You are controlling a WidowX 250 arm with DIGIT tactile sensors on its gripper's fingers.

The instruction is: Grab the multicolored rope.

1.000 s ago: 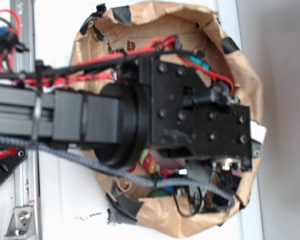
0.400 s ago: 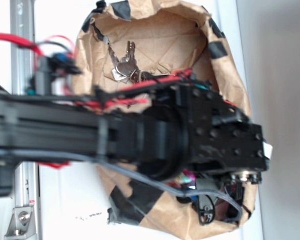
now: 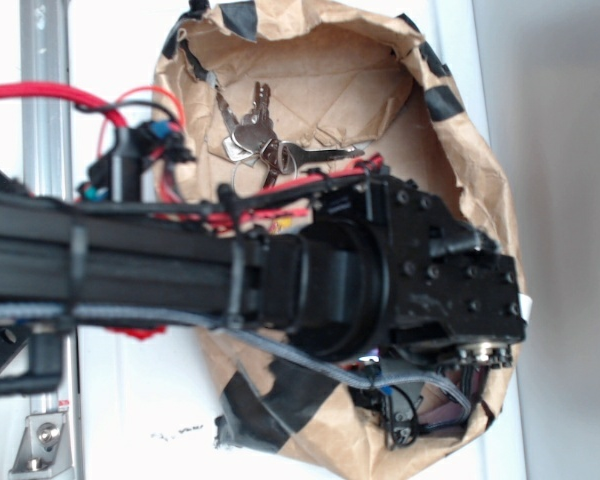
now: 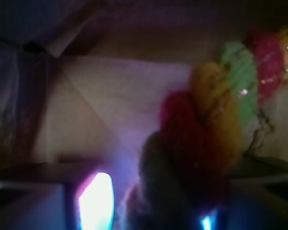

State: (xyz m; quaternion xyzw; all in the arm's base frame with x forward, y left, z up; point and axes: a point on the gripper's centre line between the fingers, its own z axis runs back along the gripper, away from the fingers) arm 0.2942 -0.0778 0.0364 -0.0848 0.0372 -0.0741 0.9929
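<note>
The crumpled paper bag (image 3: 460, 150) holds metal keys (image 3: 265, 145) at 12 o'clock. In the wrist view, the thick twisted multicolored rope (image 4: 206, 139) lies close up. Whether the jaws grip it, I cannot tell.

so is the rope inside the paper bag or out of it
Inside. In the wrist view the multicolored rope lies on the creased brown paper of the bag; in the exterior view the arm hides it.

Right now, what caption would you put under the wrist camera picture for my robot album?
Up close and blurry: the multicolored rope, twisted red, yellow and green, lies on brown paper.
</note>
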